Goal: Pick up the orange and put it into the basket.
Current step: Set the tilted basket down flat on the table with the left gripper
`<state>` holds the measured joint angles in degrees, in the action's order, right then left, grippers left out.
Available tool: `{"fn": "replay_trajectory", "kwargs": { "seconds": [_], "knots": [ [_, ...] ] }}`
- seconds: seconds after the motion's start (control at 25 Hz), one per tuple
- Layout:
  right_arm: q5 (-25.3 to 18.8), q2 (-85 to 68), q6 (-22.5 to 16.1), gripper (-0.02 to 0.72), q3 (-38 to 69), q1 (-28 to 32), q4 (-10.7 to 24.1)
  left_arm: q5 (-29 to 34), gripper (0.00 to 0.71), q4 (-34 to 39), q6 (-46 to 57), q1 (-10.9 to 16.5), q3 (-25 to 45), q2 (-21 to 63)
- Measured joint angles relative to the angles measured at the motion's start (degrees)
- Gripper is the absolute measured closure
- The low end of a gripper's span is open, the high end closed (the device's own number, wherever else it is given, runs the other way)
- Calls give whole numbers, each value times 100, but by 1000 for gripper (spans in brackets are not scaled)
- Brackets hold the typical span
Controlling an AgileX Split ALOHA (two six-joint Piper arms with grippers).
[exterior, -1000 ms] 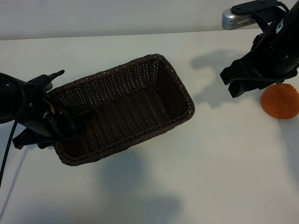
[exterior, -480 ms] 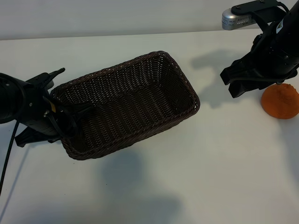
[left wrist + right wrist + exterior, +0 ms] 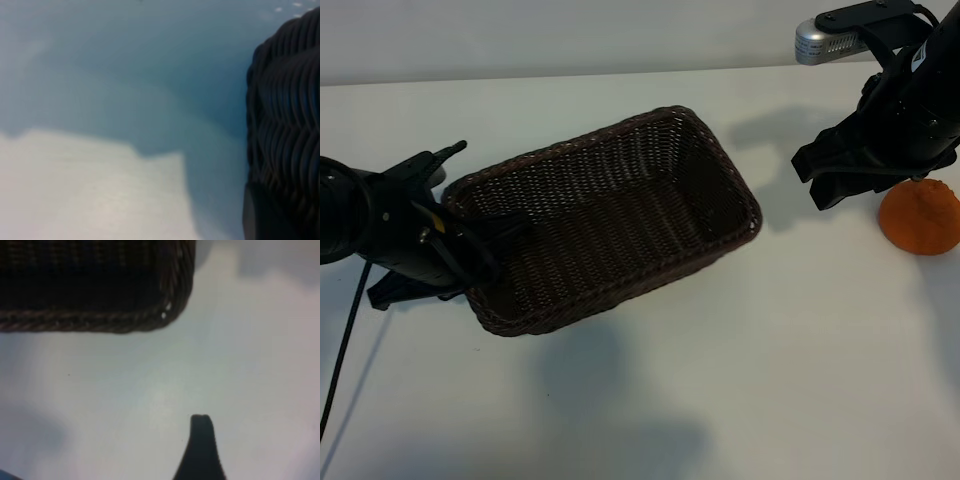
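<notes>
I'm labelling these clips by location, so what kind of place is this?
Probably a robot lab or test bench, not a home: a bare white table against a plain wall, two black robot arms, and just a wicker basket and an orange set out as props.

Basket [image 3: 610, 215] sat on table [image 3: 770, 380], mid-left in ext. view, long axis running diagonally. Left gripper [image 3: 470, 255] was at basket's left short end, clamped on the rim there. Orange [image 3: 920, 218] lay on table well right of basket. Right gripper [image 3: 845, 180] hung betw. basket & orange, just beside orange.
</notes>
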<state>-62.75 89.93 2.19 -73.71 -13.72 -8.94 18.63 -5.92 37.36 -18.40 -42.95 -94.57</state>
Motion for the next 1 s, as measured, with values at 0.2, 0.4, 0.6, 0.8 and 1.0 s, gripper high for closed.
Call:
{"fn": "replay_trajectory", "kwargs": {
  "seconds": [0.2,0.4,0.6,0.8,1.0],
  "knots": [
    [0,0,0,164,0,0,0,-2,558,-872,-1023,195,11,68],
    [0,0,0,164,0,0,0,234,558,-1216,-1762,557,31,476],
    [0,0,0,164,0,0,0,335,558,-1258,-1943,771,37,802],
    [0,0,0,165,0,0,0,342,558,-1705,-2352,791,42,999],
    [0,0,0,165,0,0,-16,331,559,-2119,-2836,791,42,1021]
  ]
}}
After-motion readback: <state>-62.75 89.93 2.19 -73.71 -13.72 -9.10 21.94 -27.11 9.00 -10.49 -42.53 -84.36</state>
